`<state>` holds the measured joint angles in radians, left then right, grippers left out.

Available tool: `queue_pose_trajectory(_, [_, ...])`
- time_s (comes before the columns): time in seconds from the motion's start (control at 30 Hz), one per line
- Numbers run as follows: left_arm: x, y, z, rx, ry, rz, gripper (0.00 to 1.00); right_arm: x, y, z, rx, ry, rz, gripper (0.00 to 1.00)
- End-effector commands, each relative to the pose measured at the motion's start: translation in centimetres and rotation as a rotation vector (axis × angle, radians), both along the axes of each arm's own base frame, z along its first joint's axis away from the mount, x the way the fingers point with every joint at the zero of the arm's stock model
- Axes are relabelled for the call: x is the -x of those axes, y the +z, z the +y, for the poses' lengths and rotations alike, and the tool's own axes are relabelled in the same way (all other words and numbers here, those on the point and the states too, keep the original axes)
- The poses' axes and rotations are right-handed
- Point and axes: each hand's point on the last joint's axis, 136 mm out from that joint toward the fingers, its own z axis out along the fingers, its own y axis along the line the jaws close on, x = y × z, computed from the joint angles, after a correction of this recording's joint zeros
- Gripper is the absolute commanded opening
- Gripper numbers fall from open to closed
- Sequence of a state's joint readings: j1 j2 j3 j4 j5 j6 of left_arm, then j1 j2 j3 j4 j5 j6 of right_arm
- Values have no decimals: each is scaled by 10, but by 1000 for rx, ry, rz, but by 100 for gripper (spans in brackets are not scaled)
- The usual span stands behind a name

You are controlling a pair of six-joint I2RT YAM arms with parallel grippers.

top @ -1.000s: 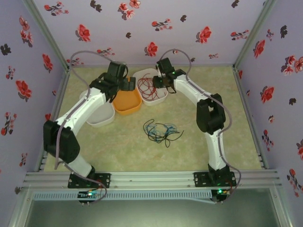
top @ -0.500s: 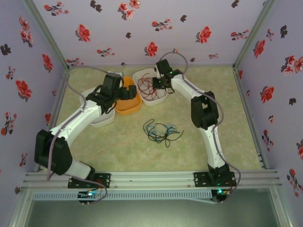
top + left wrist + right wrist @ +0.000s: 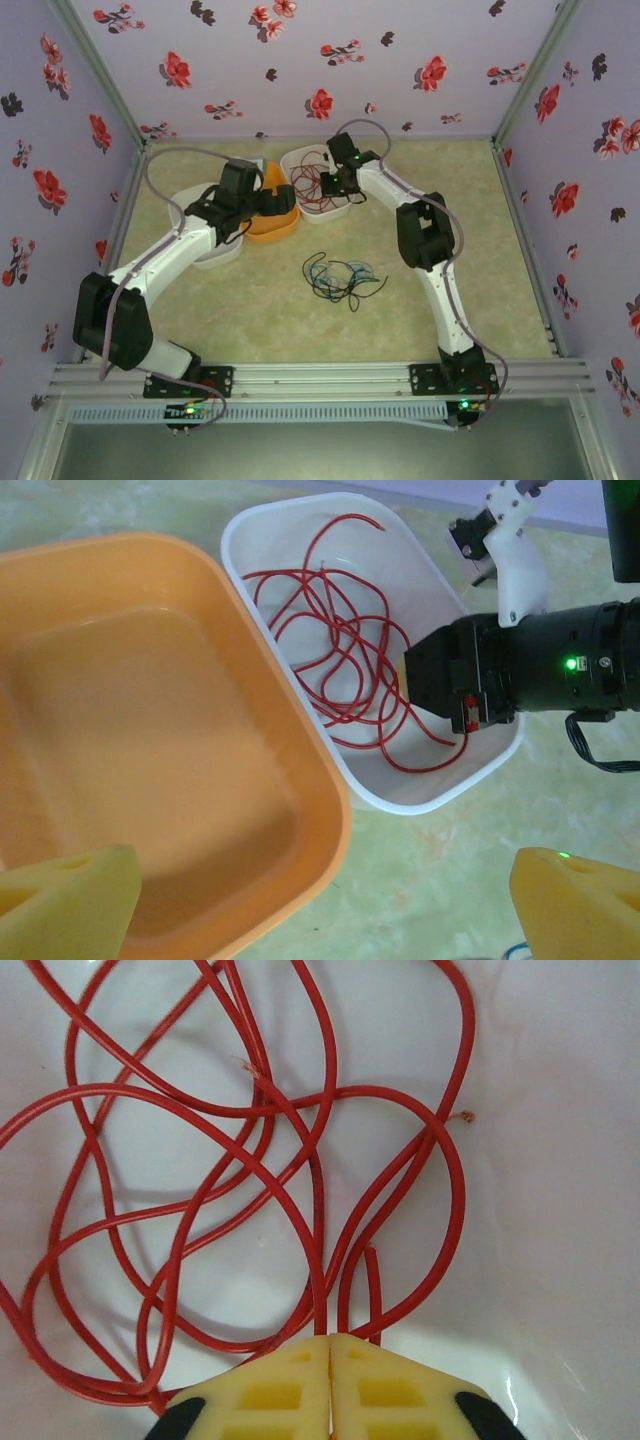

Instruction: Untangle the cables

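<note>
From above, the left gripper (image 3: 272,200) hangs over a shallow orange plastic tub (image 3: 268,232), which sits just beside a white plastic tub (image 3: 215,252) on its left. The right gripper (image 3: 328,186) reaches down into a second white tub (image 3: 345,208), where a thin red wire (image 3: 308,185) lies in loose loops. Nearer the arm bases, well apart from the tubs, a small tangle of black and blue-green wires (image 3: 340,278) rests on the mottled green tabletop (image 3: 500,260).

The left wrist camera has the left gripper (image 3: 320,910) with its yellow fingers (image 3: 60,905) at opposite bottom corners, spread wide with nothing between them. Below lie the orange tub (image 3: 150,730) and, just beside it, the second white tub (image 3: 440,570) with the red wire (image 3: 330,650) coiled inside. The right gripper (image 3: 402,672) pokes in from the right, its tip among the loops.

On the right wrist camera, the right gripper (image 3: 330,1360) has its yellow fingers (image 3: 270,1390) pressed together. Strands of the red wire (image 3: 300,1160) run straight into the seam, apparently pinched there, over the second white tub's floor (image 3: 560,1160).
</note>
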<state>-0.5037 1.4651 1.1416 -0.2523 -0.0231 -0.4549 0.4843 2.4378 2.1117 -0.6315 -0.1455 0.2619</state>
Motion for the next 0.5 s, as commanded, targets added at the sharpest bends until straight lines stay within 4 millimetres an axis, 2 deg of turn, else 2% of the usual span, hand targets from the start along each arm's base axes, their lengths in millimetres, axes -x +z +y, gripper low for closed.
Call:
queue_pose_trajectory(0.0, [5, -7, -12, 27, -49, 14, 93, 0, 47, -6, -7, -13, -51, 16])
queue_pose_trajectory(0.13, [13, -15, -17, 47, -89, 29, 88, 12, 81, -16, -19, -40, -96, 28])
queue_pose_trajectory(0.23, [19, -19, -26, 72, -140, 35, 86, 25, 98, -25, -33, -63, -116, 34])
queue_pose_trajectory(0.37, [32, -29, -45, 66, -234, 49, 83, 47, 112, -42, -39, -110, -129, 42])
queue_pose_trajectory(0.47, [43, -40, -58, 34, -303, 71, 81, 71, 111, -60, -33, -157, -116, 46])
